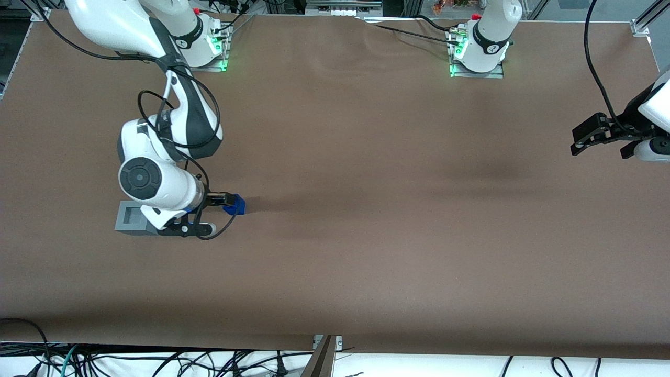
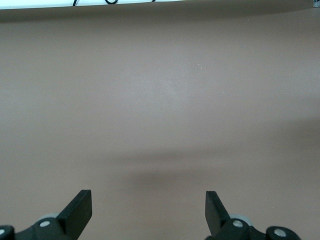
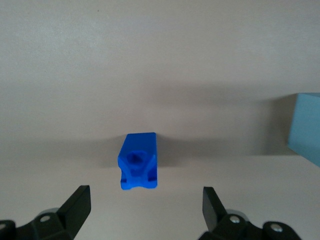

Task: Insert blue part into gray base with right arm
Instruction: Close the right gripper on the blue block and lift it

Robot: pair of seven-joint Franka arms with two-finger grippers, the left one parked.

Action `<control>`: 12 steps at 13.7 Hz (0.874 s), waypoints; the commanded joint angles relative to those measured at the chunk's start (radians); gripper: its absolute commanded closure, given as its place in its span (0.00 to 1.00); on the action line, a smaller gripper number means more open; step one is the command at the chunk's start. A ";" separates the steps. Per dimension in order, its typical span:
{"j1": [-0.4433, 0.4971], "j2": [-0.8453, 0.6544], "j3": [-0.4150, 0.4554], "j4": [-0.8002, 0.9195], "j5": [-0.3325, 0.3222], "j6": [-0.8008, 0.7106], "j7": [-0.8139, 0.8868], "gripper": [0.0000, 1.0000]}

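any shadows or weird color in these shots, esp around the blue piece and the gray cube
Front view: the blue part, at the gripper, throws a soft dark streak across the brown table; green glow at both arm mounts. Right wrist view: the blue part sits below open fingers with a faint shadow band, and the gray base looks pale blue. Left wrist view: only a dim smudge of shadow.

Brown table [image 1: 366, 157]; blue part [image 1: 235, 204] on it near gray base [image 1: 131, 218]; open gripper [image 3: 142, 205] above part.

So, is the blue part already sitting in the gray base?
No, the blue part lies on the table below the open end effector fingers.
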State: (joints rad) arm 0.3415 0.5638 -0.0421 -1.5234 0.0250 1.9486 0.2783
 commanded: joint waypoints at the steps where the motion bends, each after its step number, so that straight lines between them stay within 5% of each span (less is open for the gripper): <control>1: 0.017 -0.016 -0.007 -0.095 0.006 0.108 0.010 0.01; 12: 0.034 0.011 -0.005 -0.189 0.013 0.204 0.010 0.01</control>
State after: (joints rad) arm 0.3692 0.5710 -0.0424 -1.6976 0.0251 2.1362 0.2784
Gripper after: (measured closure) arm 0.009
